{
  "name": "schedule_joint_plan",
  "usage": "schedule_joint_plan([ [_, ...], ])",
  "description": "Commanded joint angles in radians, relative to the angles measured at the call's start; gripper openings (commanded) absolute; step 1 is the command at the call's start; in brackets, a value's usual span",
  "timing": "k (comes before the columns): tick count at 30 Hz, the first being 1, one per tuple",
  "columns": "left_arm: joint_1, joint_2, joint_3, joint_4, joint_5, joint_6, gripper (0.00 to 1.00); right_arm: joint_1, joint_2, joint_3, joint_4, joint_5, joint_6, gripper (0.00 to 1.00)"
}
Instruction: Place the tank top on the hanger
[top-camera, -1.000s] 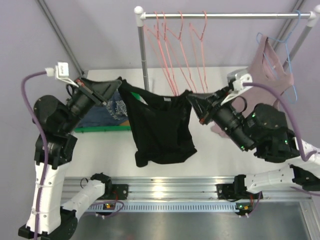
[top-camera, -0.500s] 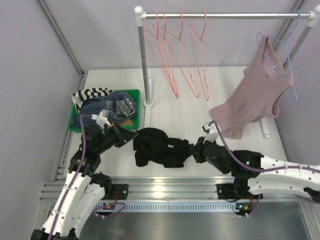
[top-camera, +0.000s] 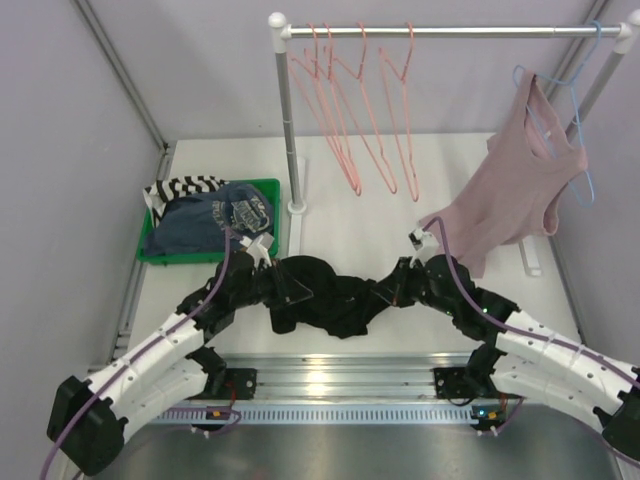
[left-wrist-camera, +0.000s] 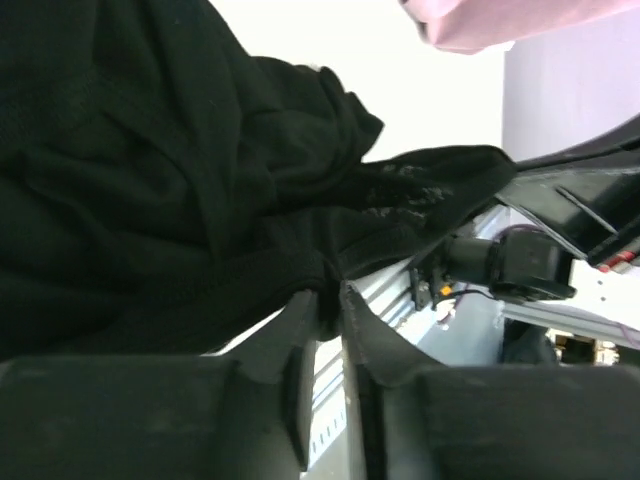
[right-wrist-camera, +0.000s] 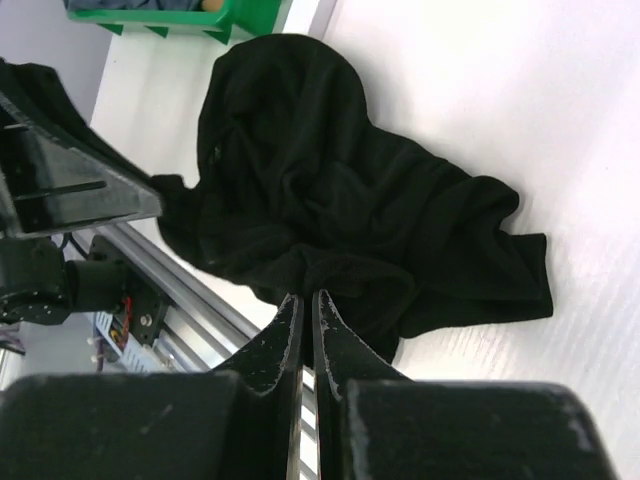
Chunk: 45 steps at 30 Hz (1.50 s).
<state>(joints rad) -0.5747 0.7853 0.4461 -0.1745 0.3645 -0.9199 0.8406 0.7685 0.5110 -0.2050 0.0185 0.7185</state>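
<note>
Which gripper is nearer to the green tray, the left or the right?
Left. The left gripper sits just off the near right corner of the green tray, pinching the tank top. The right gripper is across the tank top, farther away.

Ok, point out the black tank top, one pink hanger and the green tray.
black tank top (top-camera: 330, 290): top external view, crumpled middle.
pink hanger (top-camera: 352, 186): top external view, lower corner.
green tray (top-camera: 274, 210): top external view, right rim.
</note>
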Motion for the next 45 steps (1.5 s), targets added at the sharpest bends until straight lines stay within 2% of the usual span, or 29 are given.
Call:
schedule_joint_plan([
  [1,-0.024,0.046,-0.014,0.138,-0.071,-0.005,0.22,-0.047,0.003,-0.032,0.118,-0.130,-0.014,0.00],
  [10,-0.024,0.061,0.025,0.049,-0.177,0.068,0.49,-0.124,-0.064,-0.143,0.078,-0.129,0.045,0.00],
  [13,-0.024,0.066,0.065,-0.017,-0.219,0.105,0.52,-0.133,-0.069,-0.147,0.076,-0.137,0.047,0.01],
  [16,-0.024,0.069,0.101,-0.091,-0.268,0.130,0.52,-0.136,-0.063,-0.129,0.046,-0.135,0.038,0.10],
  [17,-0.024,0.068,0.120,-0.109,-0.278,0.141,0.52,-0.136,-0.066,-0.123,0.035,-0.131,0.036,0.21],
  [19,-0.024,0.065,0.134,-0.148,-0.300,0.144,0.52,-0.136,-0.074,-0.099,-0.023,-0.106,0.032,0.34],
  [20,-0.024,0.058,0.149,-0.155,-0.306,0.148,0.52,-0.135,-0.089,-0.089,-0.048,-0.088,0.029,0.44],
  [26,-0.022,0.034,0.216,-0.213,-0.334,0.173,0.53,-0.135,-0.139,0.015,-0.215,-0.023,0.021,0.65],
  [29,-0.024,0.034,0.261,-0.249,-0.332,0.188,0.53,-0.133,-0.152,0.079,-0.316,0.064,0.028,0.70],
  [33,-0.024,0.032,0.312,-0.289,-0.329,0.207,0.53,-0.135,-0.163,0.197,-0.445,0.159,0.041,0.72],
  [38,-0.022,0.025,0.351,-0.315,-0.315,0.214,0.54,-0.135,-0.164,0.328,-0.579,0.280,0.035,0.64],
  [45,-0.024,0.012,0.367,-0.332,-0.289,0.217,0.54,-0.135,-0.107,0.594,-0.619,0.291,-0.109,0.64],
])
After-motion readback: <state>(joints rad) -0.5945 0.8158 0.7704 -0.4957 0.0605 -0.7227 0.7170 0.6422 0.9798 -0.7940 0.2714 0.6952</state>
